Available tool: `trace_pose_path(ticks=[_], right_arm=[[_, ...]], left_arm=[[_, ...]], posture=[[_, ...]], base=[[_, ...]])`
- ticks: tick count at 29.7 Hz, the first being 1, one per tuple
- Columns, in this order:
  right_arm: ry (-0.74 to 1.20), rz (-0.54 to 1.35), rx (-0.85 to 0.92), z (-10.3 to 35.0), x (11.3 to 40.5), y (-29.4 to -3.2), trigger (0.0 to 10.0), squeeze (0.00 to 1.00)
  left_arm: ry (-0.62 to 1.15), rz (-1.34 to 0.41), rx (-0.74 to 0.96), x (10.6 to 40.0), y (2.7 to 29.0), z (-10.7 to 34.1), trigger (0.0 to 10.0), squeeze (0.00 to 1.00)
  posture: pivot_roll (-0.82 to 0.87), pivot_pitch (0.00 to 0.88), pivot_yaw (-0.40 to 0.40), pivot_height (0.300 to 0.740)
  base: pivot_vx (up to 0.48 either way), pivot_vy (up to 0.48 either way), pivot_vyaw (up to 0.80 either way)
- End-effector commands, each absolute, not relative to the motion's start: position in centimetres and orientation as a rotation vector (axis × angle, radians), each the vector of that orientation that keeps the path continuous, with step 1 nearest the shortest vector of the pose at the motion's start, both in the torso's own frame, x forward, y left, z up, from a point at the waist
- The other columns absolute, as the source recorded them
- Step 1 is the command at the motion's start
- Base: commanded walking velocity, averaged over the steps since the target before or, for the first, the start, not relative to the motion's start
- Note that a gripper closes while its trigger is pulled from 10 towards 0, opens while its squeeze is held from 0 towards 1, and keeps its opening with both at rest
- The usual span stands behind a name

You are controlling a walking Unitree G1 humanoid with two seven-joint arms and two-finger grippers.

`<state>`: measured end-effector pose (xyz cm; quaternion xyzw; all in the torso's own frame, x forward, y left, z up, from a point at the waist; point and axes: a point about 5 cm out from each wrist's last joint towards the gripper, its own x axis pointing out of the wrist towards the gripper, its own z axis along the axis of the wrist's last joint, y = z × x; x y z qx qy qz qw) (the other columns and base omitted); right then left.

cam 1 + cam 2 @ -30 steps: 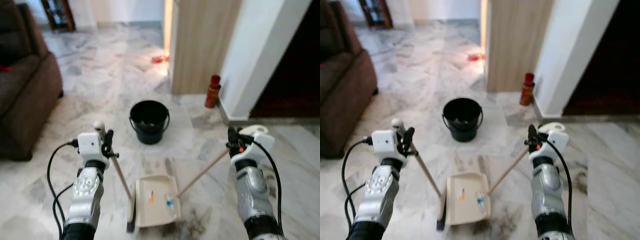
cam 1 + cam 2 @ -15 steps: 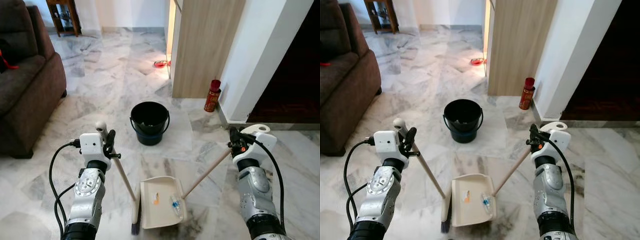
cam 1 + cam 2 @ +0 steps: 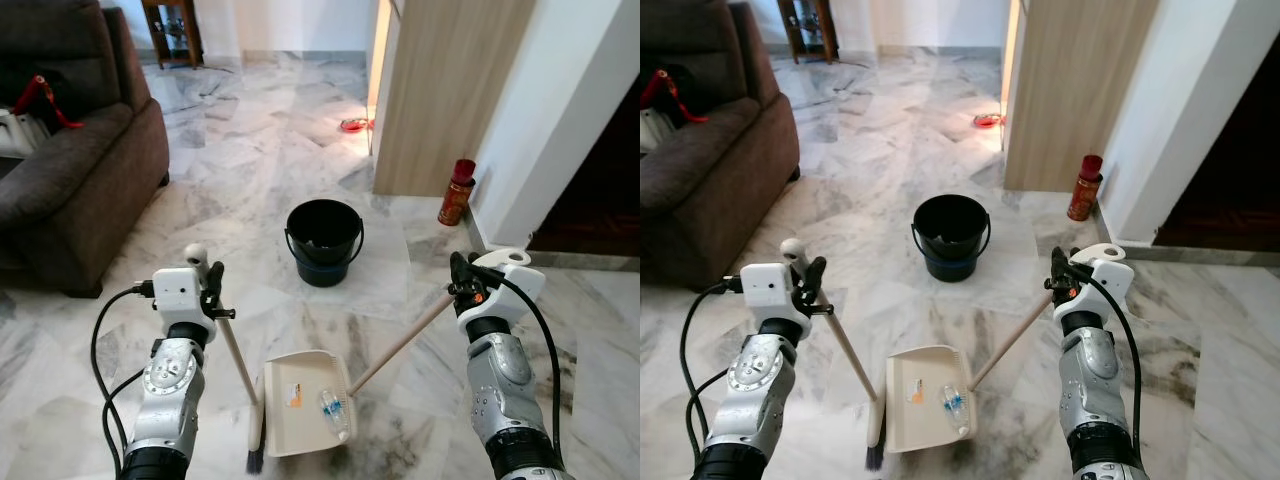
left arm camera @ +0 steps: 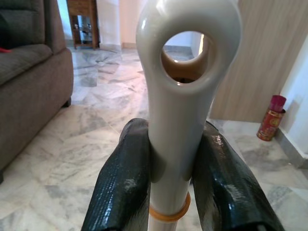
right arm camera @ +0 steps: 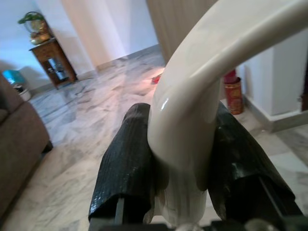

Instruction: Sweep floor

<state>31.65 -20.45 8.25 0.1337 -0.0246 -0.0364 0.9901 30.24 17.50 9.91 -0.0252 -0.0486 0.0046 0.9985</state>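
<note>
Left gripper (image 3: 213, 290) fingers clenched on broom (image 3: 236, 368) handle top, brush end on marble floor (image 3: 250, 190) below, right gripper (image 3: 457, 283) fingers grasping dustpan (image 3: 300, 400) handle, pan beside brush, black bucket (image 3: 323, 240) beyond

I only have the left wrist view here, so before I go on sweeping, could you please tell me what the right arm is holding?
Observer: The right gripper is shut on the dustpan handle.
Operator: Thank you. Is anything in the dustpan?
Observer: Yes, a small orange scrap and a clear plastic bottle lie in the dustpan.
Operator: And where is my broom's head?
Observer: The broom, held by the left gripper, has its bristles on the floor at the pan's left edge. A black bucket stands beyond it.
</note>
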Motion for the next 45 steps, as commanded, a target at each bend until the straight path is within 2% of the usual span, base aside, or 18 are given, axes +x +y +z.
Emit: trace_pose_path(ticks=[1,8,12,45], right_arm=[[-0.123,-0.057,0.291,9.87,32.30,-20.07,10.0,0.00],[-0.113,-0.058,0.311,9.86,32.43,-20.12,10.0,0.00],[-0.125,-0.060,0.301,10.02,32.45,-20.22,10.0,0.00],[-0.120,-0.051,0.304,10.02,32.49,-20.19,10.0,0.00]], left_arm=[[-0.155,0.001,-0.051,30.56,17.34,11.20,10.0,0.00],[-0.156,0.004,-0.049,30.67,17.36,11.27,10.0,0.00],[-0.157,0.008,-0.050,30.66,17.38,11.28,10.0,0.00],[-0.155,0.012,-0.052,30.68,17.36,11.27,10.0,0.00]], posture=[[0.04,0.000,0.002,0.740],[0.04,0.000,0.000,0.740],[0.04,0.000,0.000,0.740],[0.04,0.000,-0.003,0.740]], base=[[0.000,0.000,0.00],[0.000,0.000,0.00],[0.000,0.000,-0.67],[0.320,0.000,0.00]])
